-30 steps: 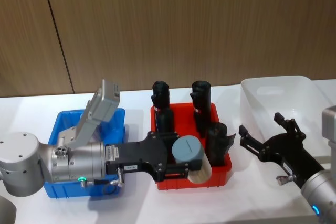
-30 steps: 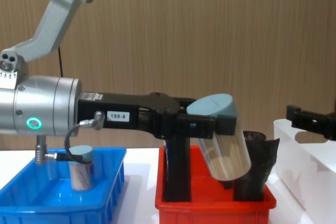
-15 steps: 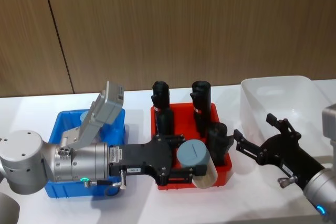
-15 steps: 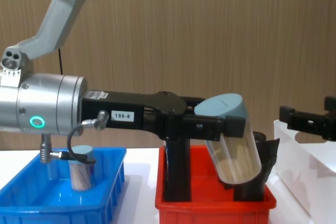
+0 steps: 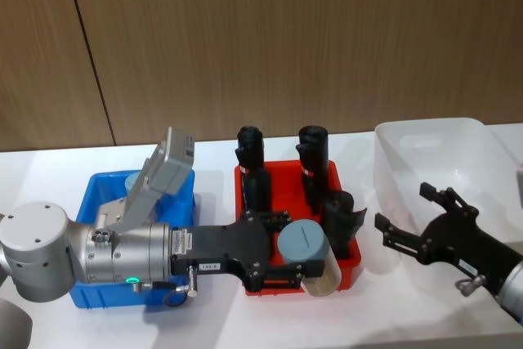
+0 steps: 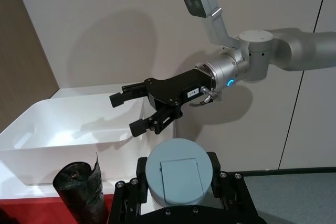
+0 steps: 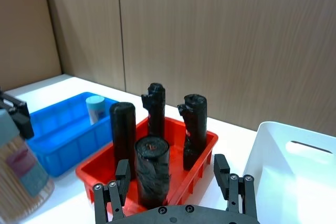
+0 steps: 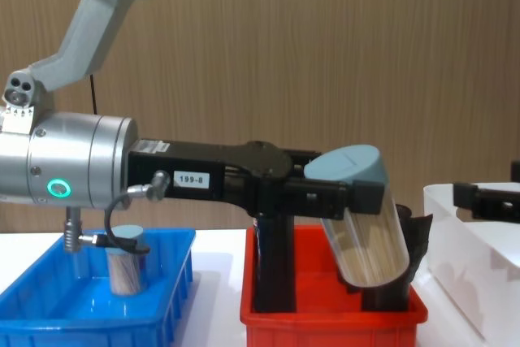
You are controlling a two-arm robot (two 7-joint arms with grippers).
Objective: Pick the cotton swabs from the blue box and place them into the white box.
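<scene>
Left gripper point(image 5: 310, 261) has crept a little further right in the last second, and the swab jar point(image 8: 366, 233) it carries leans about as much as before. Right gripper point(image 5: 406, 212) reached in toward the red bin point(image 8: 325, 314) half a second ago and has since backed off to the right.

State now:
- Left gripper is clamped on the jar just under its lid, holding it in the air over the red bin's front right corner.
- Right gripper has its fingers spread and empty, hanging at the white box's point(image 5: 425, 132) front left corner.
- Second jar point(image 8: 124, 259) stands in the blue box point(image 5: 186, 202) at the left end of the table point(image 5: 212, 316).

Risks:
- The jar's low end looks level with the black roll point(image 5: 339, 214) in that corner (chest view overlaps them, so I can't tell the clearance). A flat move right could clip it.
- The grip is high and the jar is tilted, so it could swing or slip.
- The right gripper sits in the path to the white box, so there's a collision risk unless a handover is planned.
</scene>
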